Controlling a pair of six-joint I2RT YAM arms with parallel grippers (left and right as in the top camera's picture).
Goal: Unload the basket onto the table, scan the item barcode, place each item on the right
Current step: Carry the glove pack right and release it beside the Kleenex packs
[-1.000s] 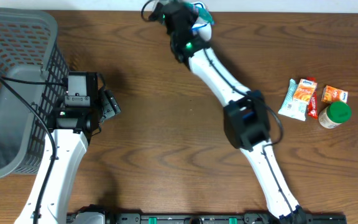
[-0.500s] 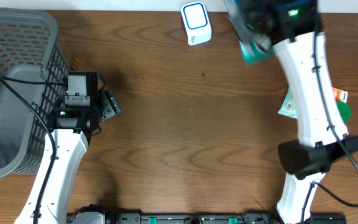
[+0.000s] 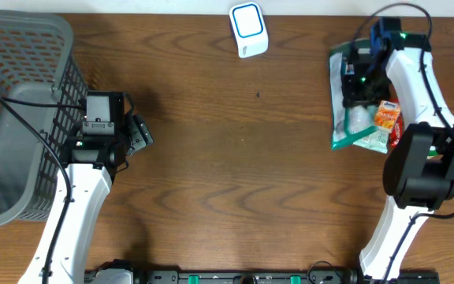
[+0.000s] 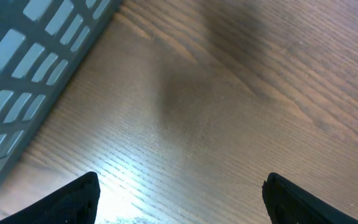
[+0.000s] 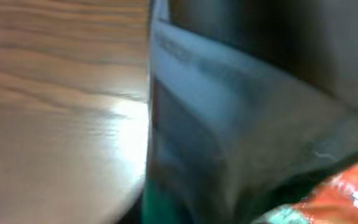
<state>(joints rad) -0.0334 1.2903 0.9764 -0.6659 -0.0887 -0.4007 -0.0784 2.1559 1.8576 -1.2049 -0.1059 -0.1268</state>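
Now the see-through plastic bag with green edges (image 3: 342,118) hangs from the right gripper above the brown wooden table (image 3: 235,181), far over on the right side. It hangs long-ways, with one end toward the back of the table and the other toward the front. A small orange snack packet (image 3: 386,116) shows right by the bag's right edge.

The right gripper (image 3: 359,79) is over the back half of the bag, pointing down at it. From above, its black body hides the fingers. The right wrist view is very blurry, and the bag (image 5: 229,124) fills most of it from very close. A bit of the orange packet (image 5: 344,193) peeks in at the bottom corner. So I cannot tell if this gripper is pinching the bag firmly or starting to spread.

The small white scanner with a blue square on its face (image 3: 248,29) sits at the back edge of the table, near the middle. It is well apart from the bag.

The left gripper (image 3: 138,134) is on the left side, just beside the big grey plastic basket (image 3: 22,47). In its own wrist view, the left gripper (image 4: 182,200) has its two black fingertips (image 4: 79,200) spread wide. There is only bare wood between them, and the basket wall (image 4: 30,62) shows at the upper left.
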